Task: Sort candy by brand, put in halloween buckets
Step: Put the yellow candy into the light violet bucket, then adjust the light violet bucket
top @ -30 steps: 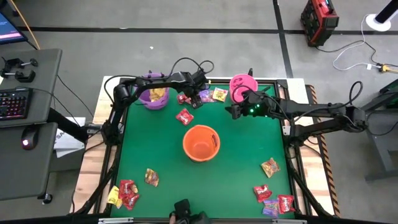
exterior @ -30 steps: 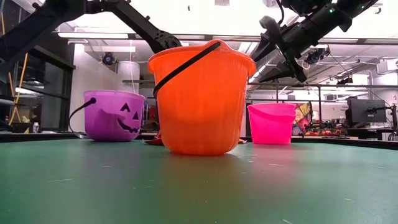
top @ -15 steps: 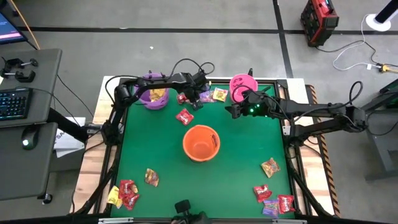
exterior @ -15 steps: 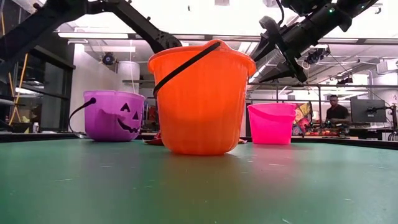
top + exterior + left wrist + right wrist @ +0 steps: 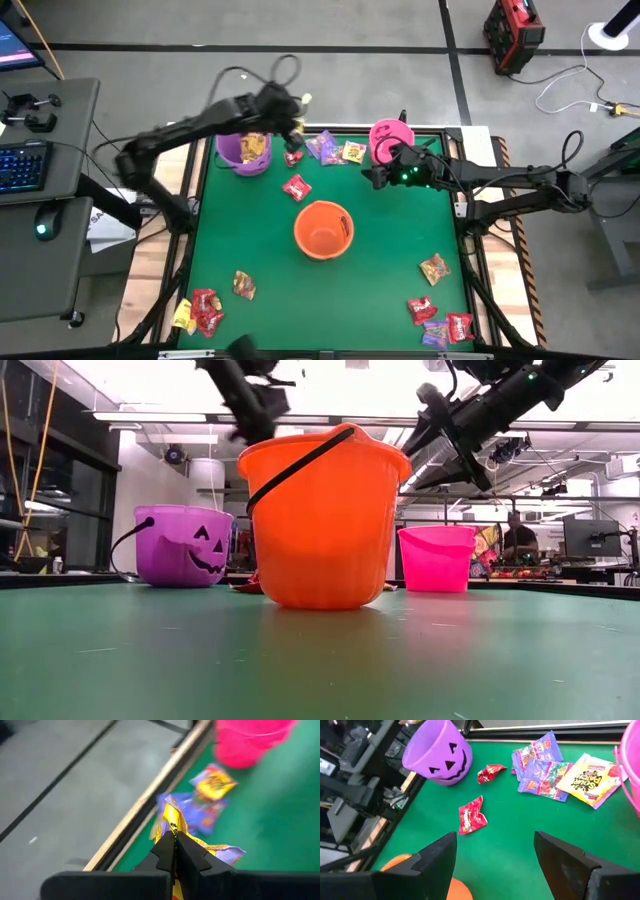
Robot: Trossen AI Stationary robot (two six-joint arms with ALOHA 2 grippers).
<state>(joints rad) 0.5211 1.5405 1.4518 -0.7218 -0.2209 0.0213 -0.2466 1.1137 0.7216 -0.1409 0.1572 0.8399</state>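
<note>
My left gripper [image 5: 296,106] is up above the table's far edge, between the purple bucket [image 5: 245,150] and the far candy, shut on a yellow packet [image 5: 169,816]. Purple packets [image 5: 326,150], a yellow packet [image 5: 353,152] and two red packets [image 5: 296,186] lie flat on the green mat near the far edge. The orange bucket [image 5: 323,229] stands mid-table. The pink bucket [image 5: 388,135] stands at the far right. My right gripper [image 5: 373,178] hangs open beside the pink bucket, holding nothing. My left gripper pinches the yellow packet between its two fingertips [image 5: 166,845]. The packet's crinkled end [image 5: 170,812] sticks out beyond the tips. It is lifted clear of the mat, above the purple packets [image 5: 202,817] and the table's far rim.
The purple bucket holds yellow candy [image 5: 255,150]. More packets lie at the near left corner [image 5: 200,310] and near right corner [image 5: 440,325], with single ones at the near left [image 5: 243,285] and near right [image 5: 435,268]. A raised wooden rim [image 5: 145,805] runs along the far edge.
My left gripper has shut on a yellow packet among the far candy, then risen and swung toward the table's far left, toward the purple bucket, carrying the packet clear of the mat. Its arm now stands high above the table. My right gripper has kept still.
</note>
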